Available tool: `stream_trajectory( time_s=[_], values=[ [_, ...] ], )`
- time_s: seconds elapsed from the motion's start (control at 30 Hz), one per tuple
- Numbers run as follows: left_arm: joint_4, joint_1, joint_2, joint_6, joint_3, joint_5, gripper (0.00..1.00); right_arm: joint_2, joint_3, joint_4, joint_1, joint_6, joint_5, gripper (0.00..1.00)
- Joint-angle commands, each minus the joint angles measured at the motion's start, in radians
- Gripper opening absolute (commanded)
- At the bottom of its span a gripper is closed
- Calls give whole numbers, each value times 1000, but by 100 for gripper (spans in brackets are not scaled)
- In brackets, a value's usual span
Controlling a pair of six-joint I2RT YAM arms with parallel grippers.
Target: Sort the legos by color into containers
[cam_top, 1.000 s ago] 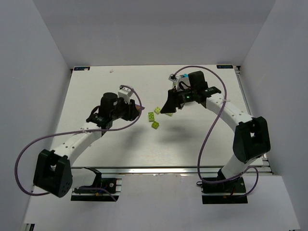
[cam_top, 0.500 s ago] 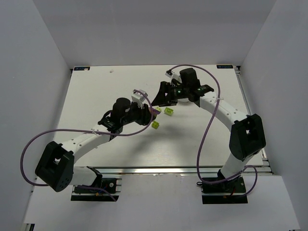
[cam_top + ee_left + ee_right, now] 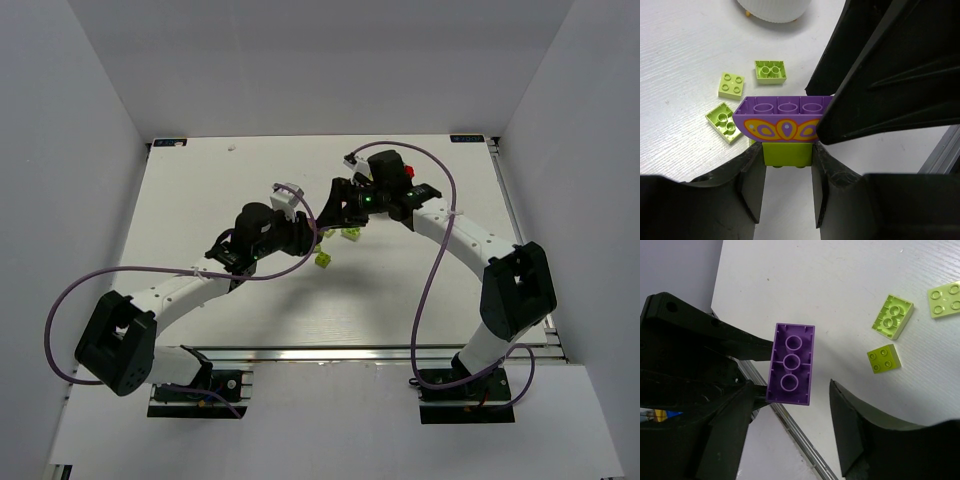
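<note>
My left gripper [image 3: 787, 156] is shut on a lime green brick [image 3: 787, 151] that has a purple brick [image 3: 782, 117] with an orange and yellow pattern stuck on it. It holds this clump above the table. My right gripper [image 3: 790, 405] is open, one finger on each side of the purple brick [image 3: 791, 363], and the right finger stands clear of it. In the top view the two grippers meet at mid table [image 3: 322, 222]. Four loose lime bricks [image 3: 771, 71] [image 3: 731, 84] [image 3: 725, 122] lie on the table below. The white dish [image 3: 774, 9] shows only by its ribbed wall.
In the top view the right arm covers most of the dish; a red bit [image 3: 407, 168] shows beside the arm. Four lime bricks [image 3: 322, 260] [image 3: 350, 234] show below the grippers. A metal rail [image 3: 795, 435] runs along the table edge.
My left arm has carried the clump right. My right gripper has swung left to meet it and now straddles the purple brick.
</note>
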Motion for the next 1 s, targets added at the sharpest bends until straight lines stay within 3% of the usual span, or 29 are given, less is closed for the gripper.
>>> stream_trajectory(
  time_s=[0.0,0.17,0.37,0.4,0.5,0.8,0.97],
  values=[
    [44,-8,-25,-18,-2,-24,12,-36,-9,14,7,9,26,64],
    [50,-8,-33,-24,-11,-24,12,-29,-11,32,12,18,20,52],
    [61,-8,-37,-32,-23,-30,12,-19,-5,49,18,26,9,28],
    [58,-9,-37,-32,-25,-32,12,-18,-6,57,18,27,0,18],
    [47,-9,-37,-31,-33,-30,12,-12,9,67,9,32,-3,0],
    [36,-9,-76,-32,-112,-41,12,27,115,81,-123,-28,-58,0],
    [35,-9,-100,-34,-140,-61,12,31,147,-9,-184,-144,20,0]
  ],
)
